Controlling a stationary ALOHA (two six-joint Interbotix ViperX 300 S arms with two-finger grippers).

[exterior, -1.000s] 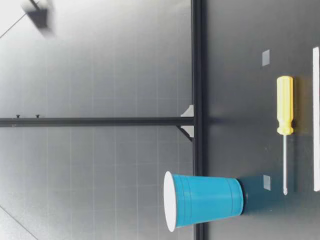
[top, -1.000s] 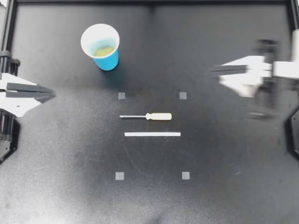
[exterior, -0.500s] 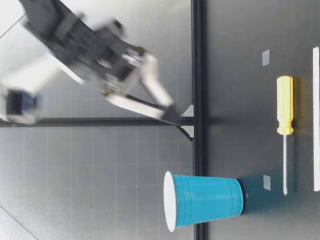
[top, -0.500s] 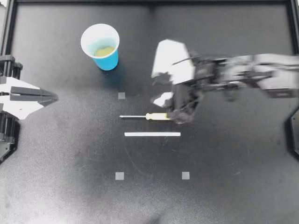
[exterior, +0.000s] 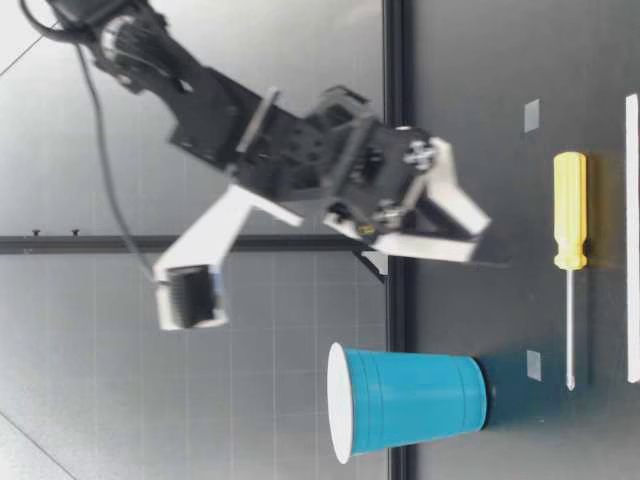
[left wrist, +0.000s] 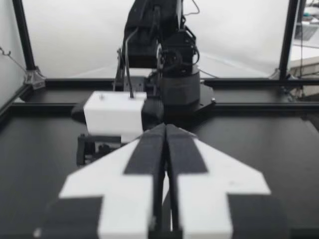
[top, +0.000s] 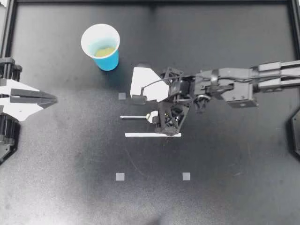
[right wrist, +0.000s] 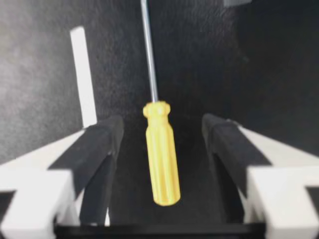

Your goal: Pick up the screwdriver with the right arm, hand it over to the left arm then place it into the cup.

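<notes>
**Open jaws straddle the handle, grasp yet to be made**

Top view: the right gripper (top: 144,108) is seen spread wide over the middle of the table, reached in from 3 o'clock. The screwdriver (top: 133,116) is found flat on the table directly beneath it. Its handle is largely hidden by the fingers and only the shaft is left showing. Its long axis is laid along the 9-to-3 line, tip to 9 o'clock, handle to 3. A white strip (top: 152,135) is set parallel, just at its 6 o'clock side. The cup (top: 108,62) is stood well off at 11 o'clock. The left gripper (top: 51,98) is parked at the 9 o'clock edge, well apart, so the right arm is judged far the nearer.

Low view: the screwdriver is shown lying on the table, tip toward the cup's side. The right gripper is held off it, fingers splayed.

Left wrist view: the left fingers are pressed together on nothing.

Right wrist view: the yellow handle is framed between the open fingers and touched by neither. The shaft is pointed to 12 o'clock, straight ahead of the gripper. A short descent and a squeeze across the handle are judged to be all that is called for.
</notes>
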